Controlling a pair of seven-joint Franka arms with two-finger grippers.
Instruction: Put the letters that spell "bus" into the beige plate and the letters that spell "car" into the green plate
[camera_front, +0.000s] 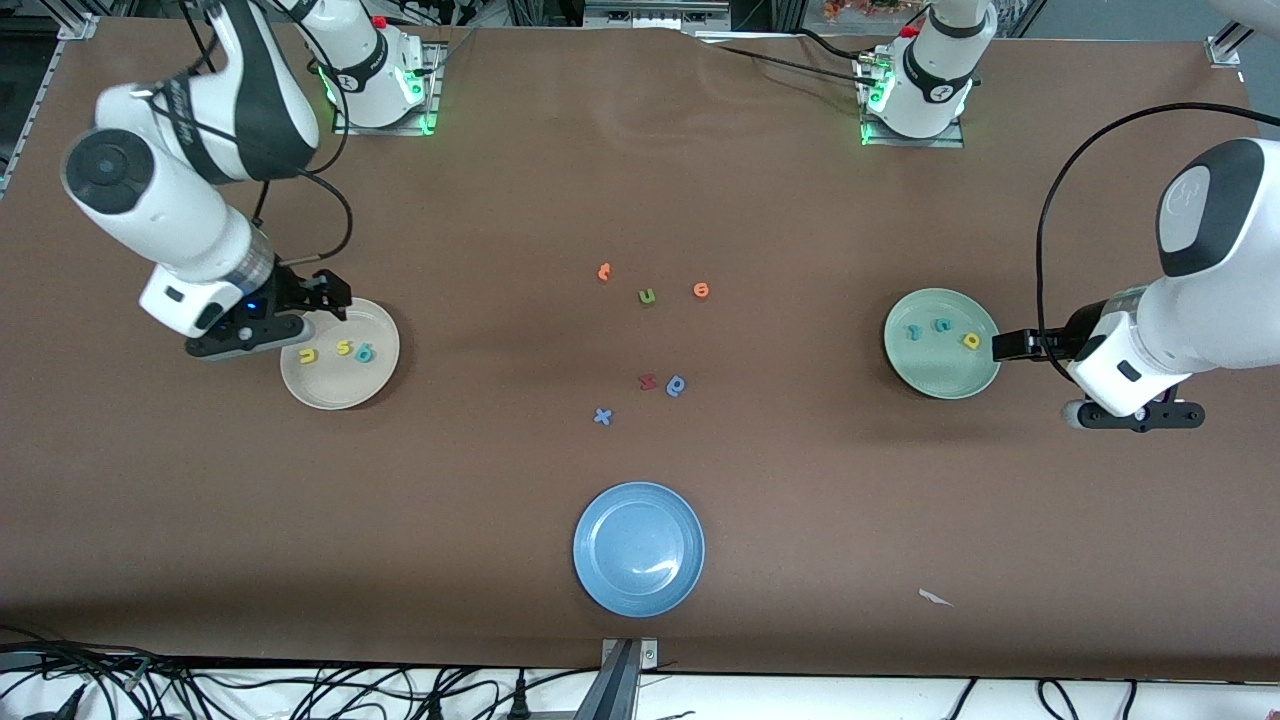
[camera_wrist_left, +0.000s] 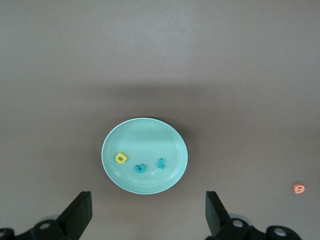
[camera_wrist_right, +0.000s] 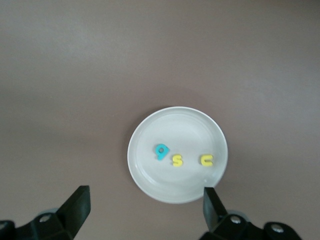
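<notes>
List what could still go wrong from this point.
1. The right pincer hangs open over the rim of the beige plate; a move back down might clip the rim and scatter the yellow u, yellow s and teal b.
2. The left pincer is open high above the edge of the green plate; a move back down could nudge it and shift the yellow a near that edge.

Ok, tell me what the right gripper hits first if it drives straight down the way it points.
Probably the beige plate: the right gripper, open, points down over the plate's rim, near the yellow u. Depth is unclear, so it may meet bare table just beside the rim.
</notes>
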